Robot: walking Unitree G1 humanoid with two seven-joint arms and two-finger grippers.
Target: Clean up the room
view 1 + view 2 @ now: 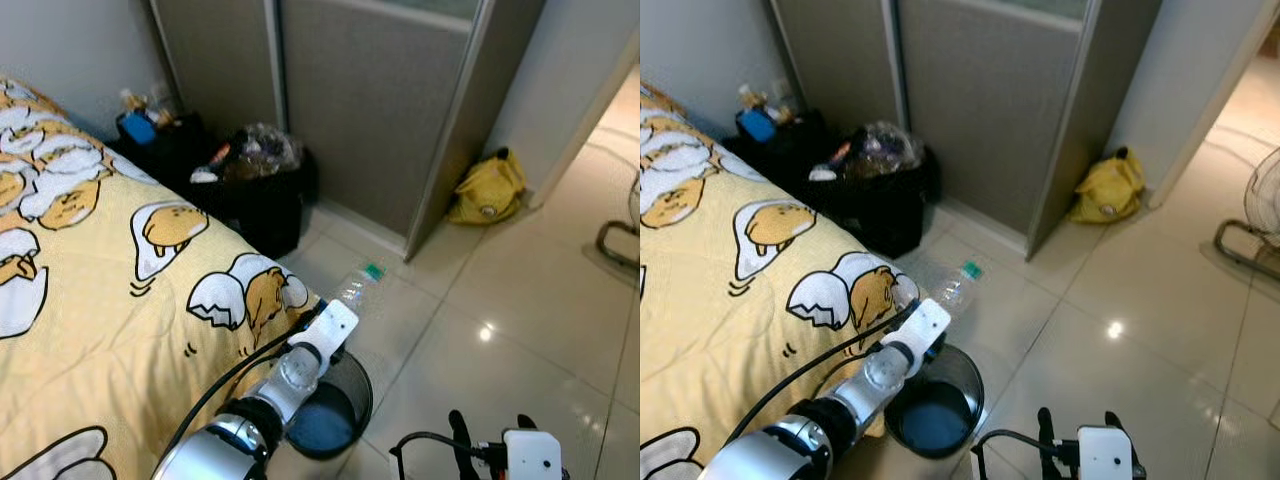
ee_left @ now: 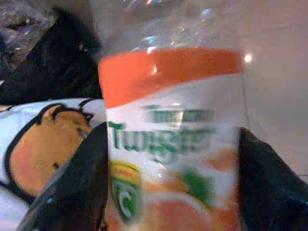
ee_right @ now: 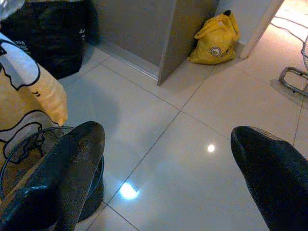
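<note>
While the left gripper [image 2: 168, 159] pinches a clear plastic bottle [image 1: 352, 288] between its two black fingers [image 2: 72, 187], the bottle hangs over the tiled floor [image 1: 500, 300] just past the corner of the bed [image 1: 90, 300], above and slightly beyond a round mesh waste bin [image 1: 345, 405]. That bin stands on the floor against the corner of the bed, and its inside looks dark, with a bluish bottom; nothing can be made out lying in it. In the left wrist view the bottle shows an orange and white label with green lettering, too blurred to read, and its upper part is clear. Its green cap [image 1: 373, 271] points away from the robot, toward the sliding wardrobe door [image 1: 370, 110].

Beside the bed, against the wardrobe, a black bag [image 1: 262, 190] stands open and heaped to the top with crumpled clear plastic and other rubbish. Next to it, near the wall, a dark container [image 1: 160, 140] holds a blue object and some small items that are too small to tell. A yellow bag [image 1: 488, 188] slumps on the floor by the edge of the wardrobe.

The right gripper [image 3: 168, 178] is low over bare tiles with its fingers spread wide apart, holding nothing.
</note>
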